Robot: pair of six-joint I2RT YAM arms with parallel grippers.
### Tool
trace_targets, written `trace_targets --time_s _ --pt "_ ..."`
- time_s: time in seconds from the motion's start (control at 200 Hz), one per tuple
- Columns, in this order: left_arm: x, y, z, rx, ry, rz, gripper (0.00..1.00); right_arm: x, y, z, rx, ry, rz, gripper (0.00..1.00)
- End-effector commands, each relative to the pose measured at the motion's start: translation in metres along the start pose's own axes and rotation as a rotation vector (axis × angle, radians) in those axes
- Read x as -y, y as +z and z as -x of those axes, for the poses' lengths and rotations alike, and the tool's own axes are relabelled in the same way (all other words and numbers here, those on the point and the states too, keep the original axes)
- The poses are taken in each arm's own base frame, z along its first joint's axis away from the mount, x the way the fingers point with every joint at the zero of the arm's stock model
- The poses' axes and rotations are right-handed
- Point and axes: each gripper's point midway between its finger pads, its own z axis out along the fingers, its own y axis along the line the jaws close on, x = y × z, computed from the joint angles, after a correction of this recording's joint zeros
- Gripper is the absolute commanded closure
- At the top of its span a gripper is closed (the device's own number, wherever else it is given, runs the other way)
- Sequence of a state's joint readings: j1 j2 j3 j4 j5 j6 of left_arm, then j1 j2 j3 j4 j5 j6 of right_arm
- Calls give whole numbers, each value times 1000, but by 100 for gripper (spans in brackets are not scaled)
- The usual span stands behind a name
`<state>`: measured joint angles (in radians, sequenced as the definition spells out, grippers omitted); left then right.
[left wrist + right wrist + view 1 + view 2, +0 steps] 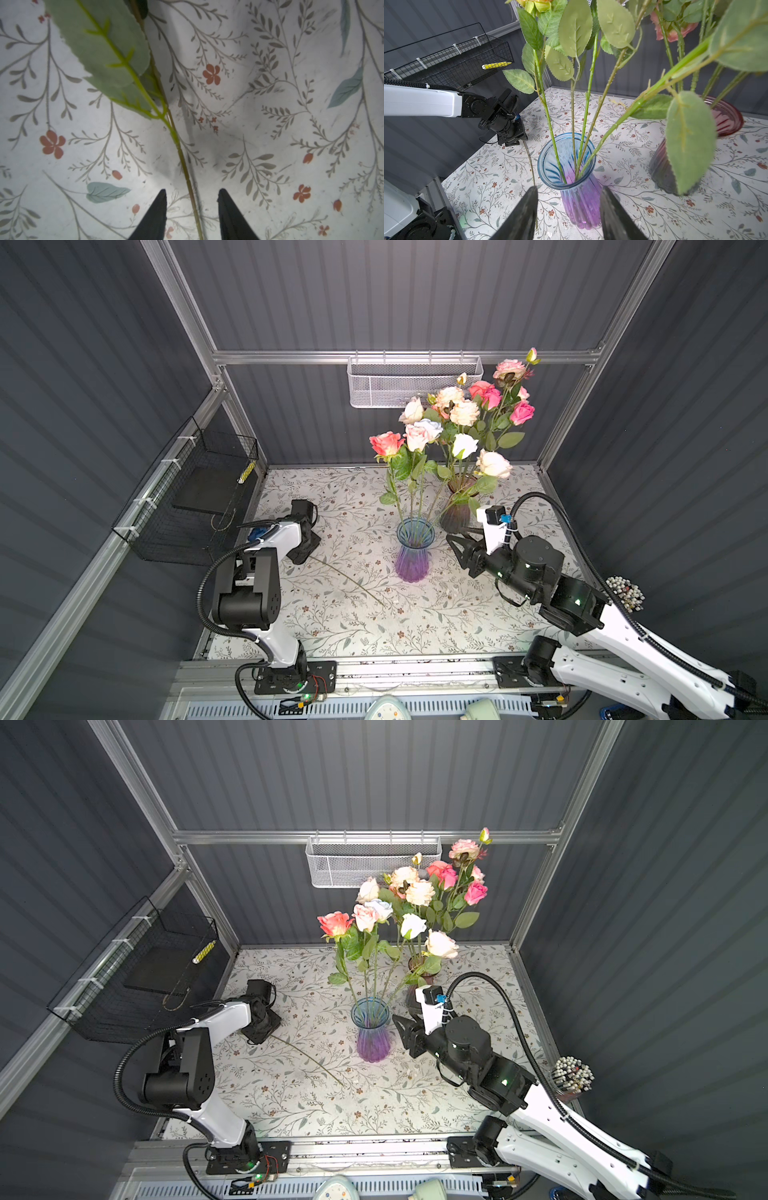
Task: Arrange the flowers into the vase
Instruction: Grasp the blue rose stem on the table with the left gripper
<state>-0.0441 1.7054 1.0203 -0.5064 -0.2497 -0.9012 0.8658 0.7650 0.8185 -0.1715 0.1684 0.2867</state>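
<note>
Left gripper [192, 196] is down on the cloth at the left, jaws partly apart and straddling the loose stem [347, 580]. There is a gap on both sides and nothing is pinched yet. Close squarely on the bare stem below the leaf [104, 45] fork, not on the leaf. The bloom is partly hidden under the arm, so I'd judge you should lift slowly and let the long tail clear the cloth before tilting it upright. A few roses [415, 437] stand in the blue-violet vase [413, 560] at centre; the larger bunch sits in the dark red vase [457, 514] just beyond, to the right. Right gripper [569, 192] hovers on the right of the blue-violet vase, jaws half apart and empty, well placed to steady it. Cloth [353, 626] is a pale sprig print, smudged and flat. Grey ribbed walls [374, 294]; white mesh basket [415, 383] on the far rail; black wire basket [187, 506] on the left wall.
</note>
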Motion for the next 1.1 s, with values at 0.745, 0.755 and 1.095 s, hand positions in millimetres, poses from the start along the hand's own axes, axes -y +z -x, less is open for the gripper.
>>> trace_targets --time_s 0.745,0.755,1.095 --pt "20 -2 2 -14 134 -111 90 3 4 2 16 4 -16 47" --pt "20 -2 2 -15 135 -113 90 3 3 2 15 4 -16 47" --pt "34 -22 3 -11 162 -205 95 4 0 5 25 6 -23 47"
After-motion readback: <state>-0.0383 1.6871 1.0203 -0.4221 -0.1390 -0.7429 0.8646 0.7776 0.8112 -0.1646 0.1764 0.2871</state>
